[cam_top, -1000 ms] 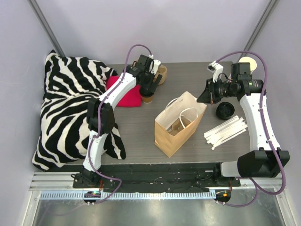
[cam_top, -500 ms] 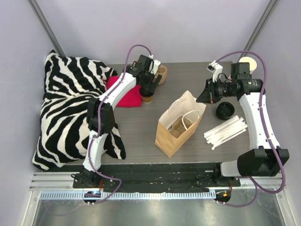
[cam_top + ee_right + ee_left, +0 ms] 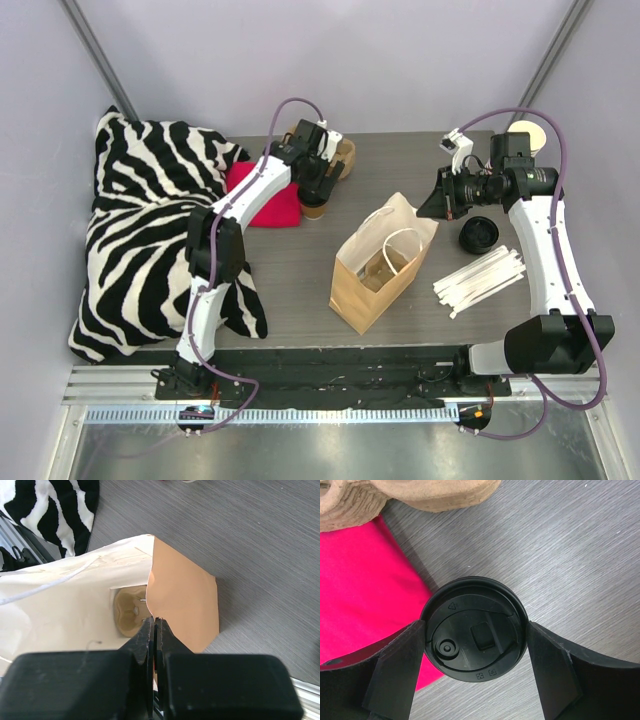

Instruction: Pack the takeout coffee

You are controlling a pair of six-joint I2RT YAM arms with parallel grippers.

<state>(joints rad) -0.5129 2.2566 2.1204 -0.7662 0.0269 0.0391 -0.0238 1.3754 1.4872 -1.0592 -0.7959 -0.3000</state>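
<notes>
Since a second ago almost nothing has changed. The near left corner of the brown paper bag [image 3: 365, 290] has crept a touch to the right, and both arms sit about where they were.

The takeout coffee [image 3: 314, 209], a small tan paper cup with a black plastic lid [image 3: 472, 642], stands upright toward the far side of the grey wood-grain desk [image 3: 290, 265]. In my left wrist view its lid overlaps the edge of the flat pink cloth [image 3: 360, 580]. The left jaws stand wide on either side of the lid, with the fingers [image 3: 395, 670] right at its rim. I cannot tell whether they press it.

The moulded brown pulp cup carrier [image 3: 420, 492] sits close behind the cup, toward the far edge. A stretch of open desk lies between the cup and the bag.

The right jaws are closed on the bag's upper rim at its far right corner, with paper pinched between them, and the bag's mouth gapes upward. At the bottom inside lies a tan moulded shape [image 3: 131, 611]; I cannot tell what it is.

To the right of the bag lie a black round piece [image 3: 478, 234] and a bundle of white strips [image 3: 480, 280], near it but apart. The zebra-print pillow [image 3: 150, 230] overhangs the desk's left edge.
</notes>
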